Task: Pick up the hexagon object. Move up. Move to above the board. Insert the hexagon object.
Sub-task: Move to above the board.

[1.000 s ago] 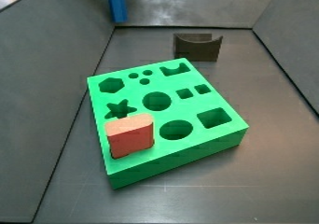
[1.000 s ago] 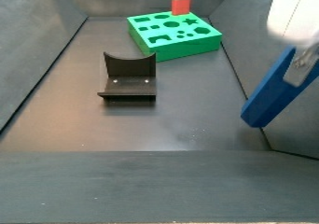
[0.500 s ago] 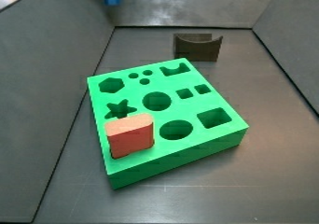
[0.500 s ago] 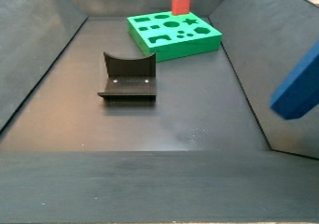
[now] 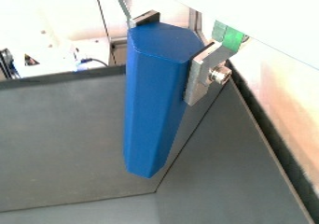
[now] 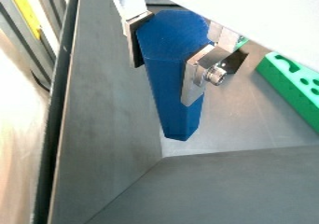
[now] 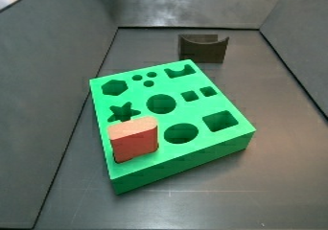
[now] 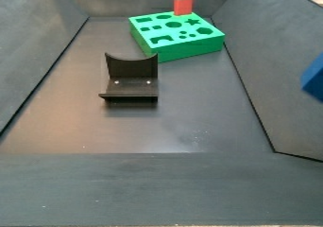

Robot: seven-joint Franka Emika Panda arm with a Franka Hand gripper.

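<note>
With the gripper point(image 5: 174, 55) clamped on the hexagon object point(image 5: 159, 102), you've got the peg hanging long axis down, lifted high at the right edge of a side view point(image 8: 314, 77). Board point(image 8: 177, 36) sits far and left of it, hexagon hole point(image 7: 114, 84) open, so translate that way, keeping the peg vertical.

Dark grey floor point(image 8: 164, 117), hemmed by sloping grey walls point(image 7: 64, 52), unevenly lit.

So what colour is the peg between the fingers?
Blue: the tall matte prism peg, clearest in a wrist view, held in the gripper.
</note>
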